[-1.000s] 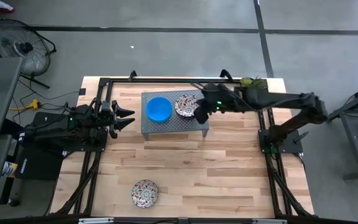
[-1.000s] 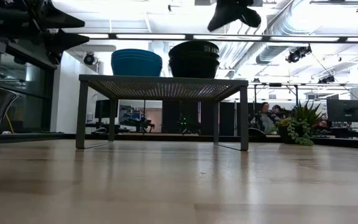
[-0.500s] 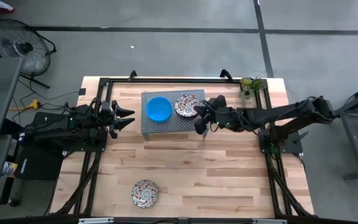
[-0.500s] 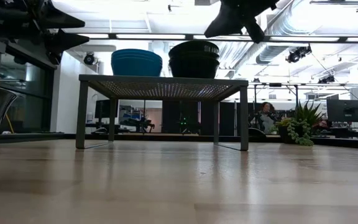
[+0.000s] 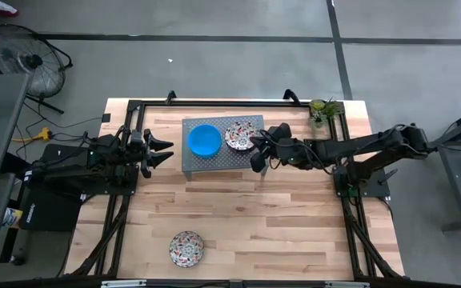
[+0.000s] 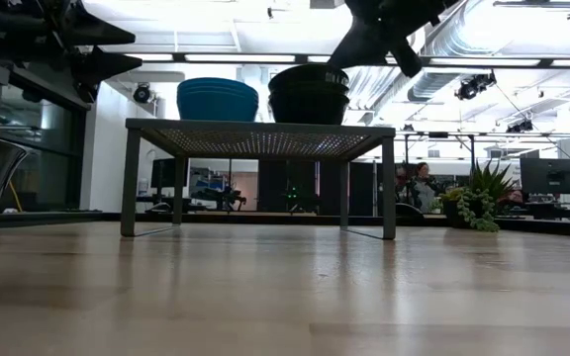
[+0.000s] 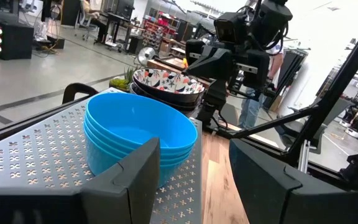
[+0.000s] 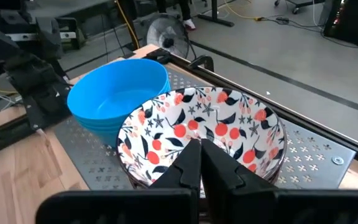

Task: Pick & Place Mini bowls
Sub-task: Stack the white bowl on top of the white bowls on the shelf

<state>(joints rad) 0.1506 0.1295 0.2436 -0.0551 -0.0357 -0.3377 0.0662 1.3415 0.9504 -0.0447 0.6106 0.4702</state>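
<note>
Right gripper point(image 5: 257, 157): fingers pressed together, empty; still hovers over stand's right edge. Reads as floral bowl just stacked.
Left gripper point(image 5: 165, 152): wide, empty, waiting left of stand.
Blue stack point(image 5: 204, 140), floral stack point(image 5: 238, 135): on stand.
1 floral bowl point(image 5: 186, 247): near front edge, clear in high view only; wrist views show stacking.

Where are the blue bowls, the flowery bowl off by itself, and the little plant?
blue bowls point(image 5: 204, 141), high view, inside of top bowl.
flowery bowl point(image 5: 186, 247), high view, its centre.
plant point(image 5: 321, 106), high view, its leaves.
</note>
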